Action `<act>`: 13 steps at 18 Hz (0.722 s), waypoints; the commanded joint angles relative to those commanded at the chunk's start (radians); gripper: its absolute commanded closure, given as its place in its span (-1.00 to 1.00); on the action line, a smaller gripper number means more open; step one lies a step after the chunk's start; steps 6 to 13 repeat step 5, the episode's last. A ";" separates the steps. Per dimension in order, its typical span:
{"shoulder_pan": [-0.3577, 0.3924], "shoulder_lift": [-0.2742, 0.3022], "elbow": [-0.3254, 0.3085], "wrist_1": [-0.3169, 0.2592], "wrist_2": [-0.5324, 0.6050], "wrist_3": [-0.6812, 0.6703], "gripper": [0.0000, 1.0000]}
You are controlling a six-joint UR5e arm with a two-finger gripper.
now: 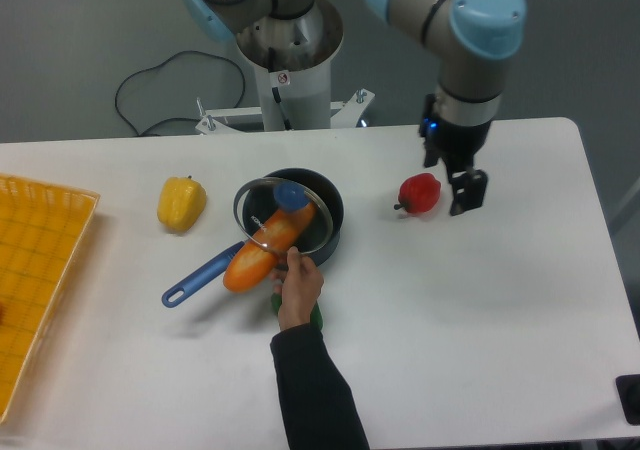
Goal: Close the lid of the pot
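The dark pot [322, 205] with its long blue handle [200, 274] sits mid-table. An orange carrot-like vegetable [262, 247] sticks out of it over the front rim. The glass lid [282, 217] with a blue knob [291, 194] rests tilted on the vegetable and the pot's left rim, not seated. My gripper [465, 191] hangs well to the right of the pot, just right of a red pepper [419, 192]. Nothing shows between its fingers; whether they are open or shut is unclear.
A person's hand [298, 288] and dark sleeve [318, 390] reach up from the front edge to the pot's front rim, covering most of a green pepper [315, 318]. A yellow pepper [181, 202] lies left of the pot. An orange tray [40, 280] fills the left edge.
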 joint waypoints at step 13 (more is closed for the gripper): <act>0.015 0.000 0.000 0.000 -0.002 0.000 -1.00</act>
